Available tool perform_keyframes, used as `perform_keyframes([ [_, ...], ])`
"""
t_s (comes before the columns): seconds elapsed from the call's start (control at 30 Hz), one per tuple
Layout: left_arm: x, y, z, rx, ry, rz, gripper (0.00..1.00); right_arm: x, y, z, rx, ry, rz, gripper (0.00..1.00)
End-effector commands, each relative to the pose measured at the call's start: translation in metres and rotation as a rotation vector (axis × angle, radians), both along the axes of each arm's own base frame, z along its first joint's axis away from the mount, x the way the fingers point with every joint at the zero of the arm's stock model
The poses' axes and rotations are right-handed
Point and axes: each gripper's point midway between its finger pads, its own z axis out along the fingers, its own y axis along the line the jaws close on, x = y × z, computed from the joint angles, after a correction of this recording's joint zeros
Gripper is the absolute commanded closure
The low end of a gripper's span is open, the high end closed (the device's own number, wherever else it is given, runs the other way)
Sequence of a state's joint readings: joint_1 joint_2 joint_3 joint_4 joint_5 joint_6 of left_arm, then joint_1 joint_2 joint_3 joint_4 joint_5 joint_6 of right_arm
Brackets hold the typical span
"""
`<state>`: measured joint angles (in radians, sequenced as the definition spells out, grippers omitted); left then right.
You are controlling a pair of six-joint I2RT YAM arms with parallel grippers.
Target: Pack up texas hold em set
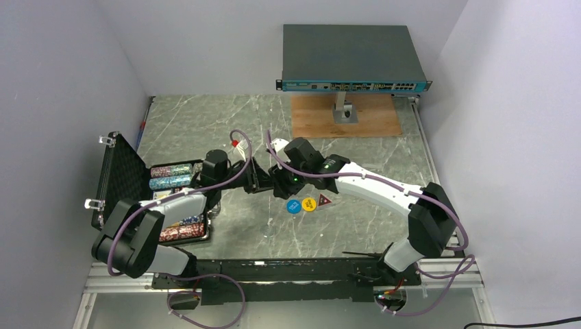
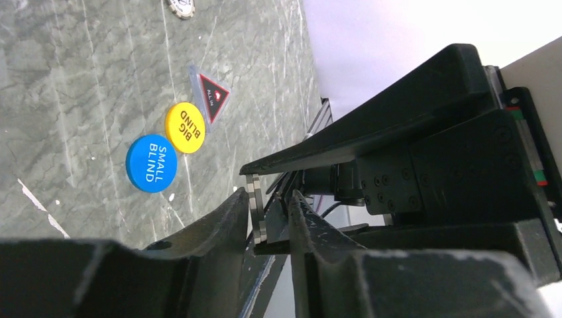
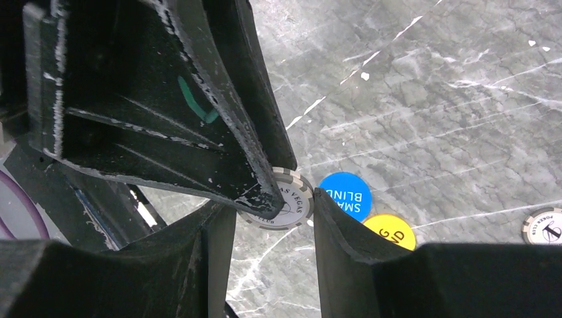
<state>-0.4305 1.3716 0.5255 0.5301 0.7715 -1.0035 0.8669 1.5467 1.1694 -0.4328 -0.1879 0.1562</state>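
While right gripper (image 3: 273, 207) pinches silvery chips (image 3: 293, 202) rim to rim in mid-air, left gripper (image 2: 268, 202) straddles their faces, half closed, gap at one pad; briefcase (image 1: 120, 175) lies leftward, nearer left arm

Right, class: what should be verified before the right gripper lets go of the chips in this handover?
1. Right gripper clamps the silvery poker chips by their rims: ok.
2. Left gripper straddles the chips' faces: ok.
3. Left jaws shut on them: not ok, gap on one side.
4. Black briefcase lid open: ok.
5. Everything else packed: not ok, Small Blind disc, Big Blind disc and a loose chip lie outside.
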Motion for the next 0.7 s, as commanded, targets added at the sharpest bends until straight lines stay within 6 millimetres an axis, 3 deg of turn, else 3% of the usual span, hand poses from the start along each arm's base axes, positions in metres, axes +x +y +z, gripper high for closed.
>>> perform_keyframes([
  [0.0,-0.004,-0.008,0.006,0.024,-0.048,-0.069,0.71,0.013,0.015,0.036,0.088,-0.111,-0.001,1.0],
  [0.13,-0.003,-0.006,0.002,0.081,-0.052,-0.076,0.75,0.013,0.016,0.035,0.081,-0.12,0.0,1.0],
  [0.27,-0.006,-0.004,-0.001,0.13,-0.053,-0.108,0.65,0.014,0.016,0.035,0.075,-0.131,0.0,1.0],
  [0.43,-0.006,-0.004,-0.005,0.145,-0.053,-0.121,0.71,0.014,0.017,0.032,0.072,-0.13,0.007,1.0],
  [0.67,-0.004,-0.006,-0.002,0.145,-0.066,-0.14,1.0,0.016,0.015,0.03,0.057,-0.142,-0.006,1.0],
])
